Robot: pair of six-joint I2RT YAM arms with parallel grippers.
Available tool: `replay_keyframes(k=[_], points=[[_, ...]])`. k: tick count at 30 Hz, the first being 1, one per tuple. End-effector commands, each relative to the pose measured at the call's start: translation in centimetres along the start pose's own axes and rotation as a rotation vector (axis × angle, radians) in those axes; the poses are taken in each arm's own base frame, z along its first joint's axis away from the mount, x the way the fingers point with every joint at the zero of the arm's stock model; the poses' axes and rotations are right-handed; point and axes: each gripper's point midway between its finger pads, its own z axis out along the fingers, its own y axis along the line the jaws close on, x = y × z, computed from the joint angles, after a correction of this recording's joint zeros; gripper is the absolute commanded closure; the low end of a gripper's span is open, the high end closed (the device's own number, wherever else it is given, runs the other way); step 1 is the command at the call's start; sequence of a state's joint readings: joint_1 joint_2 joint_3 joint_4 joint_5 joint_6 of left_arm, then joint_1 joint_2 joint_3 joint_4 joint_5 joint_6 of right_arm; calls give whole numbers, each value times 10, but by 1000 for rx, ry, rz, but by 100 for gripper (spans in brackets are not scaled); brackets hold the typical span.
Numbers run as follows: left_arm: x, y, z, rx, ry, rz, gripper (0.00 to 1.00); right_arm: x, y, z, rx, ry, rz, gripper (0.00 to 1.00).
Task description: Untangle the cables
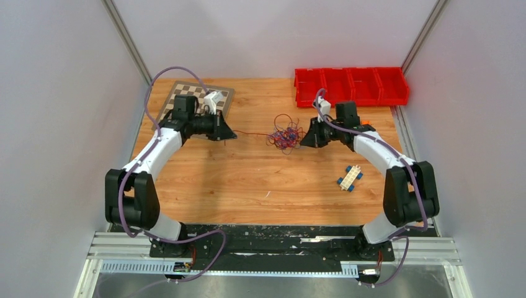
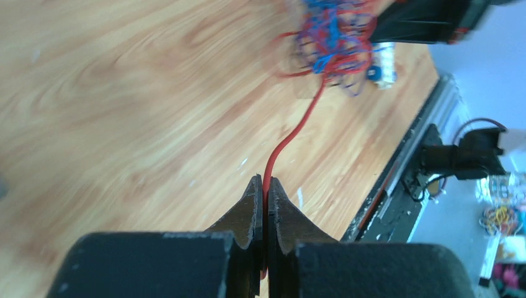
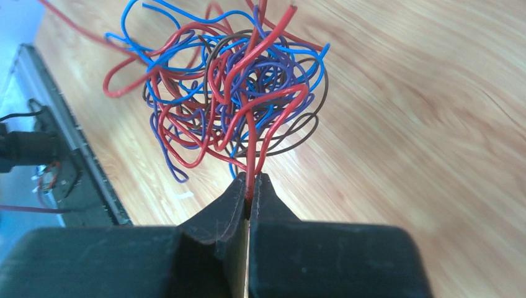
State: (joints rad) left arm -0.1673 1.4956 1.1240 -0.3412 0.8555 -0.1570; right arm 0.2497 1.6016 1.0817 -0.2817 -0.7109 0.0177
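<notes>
Cables sat bunched in one blue, purple, red and brown ball, just toward 1 o'clock of the table centre in the top view, between my two grippers.

Left gripper was at the ball's 9 o'clock, well apart from it. It was clamped tight on a single red strand, with nothing but the wire between the jaws. That strand ran in a nearly straight line toward 3 o'clock into the ball, with only a slight bend near the fingertips. My read: gripping far out gave me a long free length to draw through the loops.

Right gripper was right at the ball's 3 o'clock edge. It was also pinched closed, on a red wire that rose straight into the loops. I judged this hold to be the anchor, so the ball wouldn't just slide after the left arm.

Couldn't tell whether both grips were on the same wire, because the loops hid its path. Couldn't tell either whether the ball touched the wood or hung just above it.

Both grips were at the very fingertips, which made sense for wire this thin. The risk I saw: pulling harder might cinch the knot rather than free the strand.

Chessboard at 10 o'clock, red bins at 1 o'clock and a small block toy at 4 o'clock were all clear of the cables.
</notes>
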Motion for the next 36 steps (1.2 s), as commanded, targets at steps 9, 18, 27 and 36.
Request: replay_keyframes(k=[9, 18, 27, 36], points=[[114, 95, -40, -358, 219, -353, 100, 75, -79, -65, 368, 227, 21, 100], [115, 162, -130, -686, 192, -305, 100, 81, -115, -91, 439, 270, 12, 100], [113, 140, -127, -547, 213, -158, 96, 51, -37, -51, 25, 183, 31, 100], [21, 25, -38, -111, 35, 280, 0, 12, 51, -13, -276, 139, -238, 100]])
